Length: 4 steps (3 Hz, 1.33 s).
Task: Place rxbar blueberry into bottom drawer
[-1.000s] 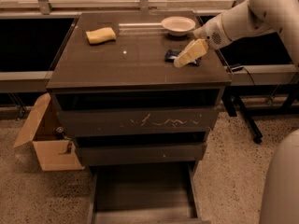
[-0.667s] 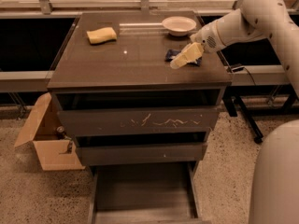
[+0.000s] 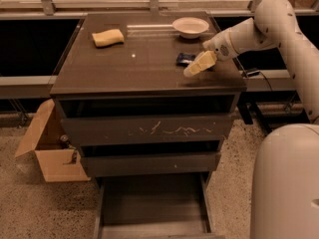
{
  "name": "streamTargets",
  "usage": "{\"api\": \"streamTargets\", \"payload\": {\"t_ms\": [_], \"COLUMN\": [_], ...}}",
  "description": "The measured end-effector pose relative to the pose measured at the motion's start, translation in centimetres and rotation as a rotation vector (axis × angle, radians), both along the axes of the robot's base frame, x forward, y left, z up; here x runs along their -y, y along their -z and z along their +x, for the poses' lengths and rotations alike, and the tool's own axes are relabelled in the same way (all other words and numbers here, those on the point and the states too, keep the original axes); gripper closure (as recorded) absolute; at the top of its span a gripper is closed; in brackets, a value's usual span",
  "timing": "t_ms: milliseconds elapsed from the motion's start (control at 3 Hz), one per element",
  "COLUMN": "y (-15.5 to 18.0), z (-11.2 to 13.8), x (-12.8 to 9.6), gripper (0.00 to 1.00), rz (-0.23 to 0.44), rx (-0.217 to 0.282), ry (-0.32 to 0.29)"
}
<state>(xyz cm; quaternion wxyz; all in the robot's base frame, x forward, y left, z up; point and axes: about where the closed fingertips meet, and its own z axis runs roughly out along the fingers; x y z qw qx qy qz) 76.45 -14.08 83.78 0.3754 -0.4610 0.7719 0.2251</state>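
The gripper (image 3: 194, 68) is low over the right side of the cabinet top (image 3: 139, 66). I cannot tell if it is open or closed. The blue snack bar (image 3: 184, 59) lies flat on the top, just beside the gripper. The bottom drawer (image 3: 149, 203) is pulled out. A yellow sponge (image 3: 107, 37) and a bowl (image 3: 190, 27) sit farther back.

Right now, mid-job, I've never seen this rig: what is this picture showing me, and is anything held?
One camera looks down at a dark cabinet from the front. The white arm at the picture's right is the robot's; its pale gripper sits low over the cabinet top, beside the dark blue rxbar blueberry lying there. It does not grip the bar; whether it is open or closed, I cannot tell. Also on top: a yellow sponge and a white bowl. The bottom drawer stands pulled open.
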Motion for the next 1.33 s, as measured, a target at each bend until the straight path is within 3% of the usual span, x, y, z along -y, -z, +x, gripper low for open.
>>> {"api": "streamTargets", "payload": {"t_ms": [333, 1333], "y": [0.9, 1.8], "z": [0.8, 1.8], "x": [0.5, 0.8], "gripper": [0.0, 0.73], "rz": [0.015, 0.045], "rx": [-0.006, -0.033], "ry": [-0.001, -0.007]}}
